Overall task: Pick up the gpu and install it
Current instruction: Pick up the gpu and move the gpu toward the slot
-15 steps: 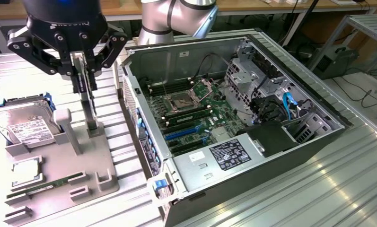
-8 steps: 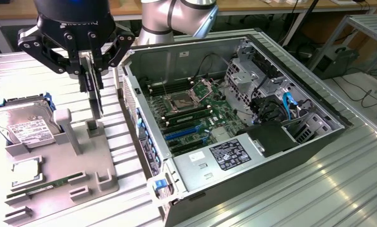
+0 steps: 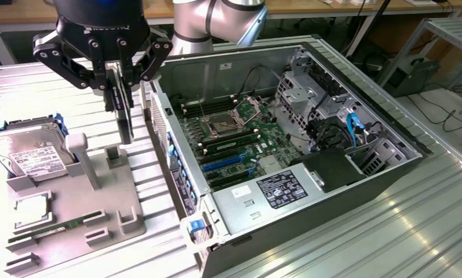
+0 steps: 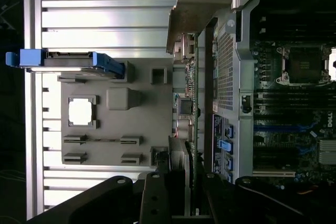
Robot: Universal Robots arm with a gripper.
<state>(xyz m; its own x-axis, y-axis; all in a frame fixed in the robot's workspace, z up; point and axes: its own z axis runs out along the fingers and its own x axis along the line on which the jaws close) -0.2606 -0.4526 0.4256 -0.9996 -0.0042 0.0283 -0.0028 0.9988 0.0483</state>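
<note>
Black gripper is clamped on the gpu, which hangs edge-on over the grey tray, with the hard drive at the exterior view's left and the open case close on its right. In the wrist view, the gpu lies between the tray and the case.

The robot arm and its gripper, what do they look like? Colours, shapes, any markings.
The gripper is matte black, with a broad rounded body that carries faint pale lettering. It has two jointed linkage fingers dotted with small silver pivot bolts. The arm behind it is a smooth silver-grey tube with a rounded joint and a paler grey cap.
</note>
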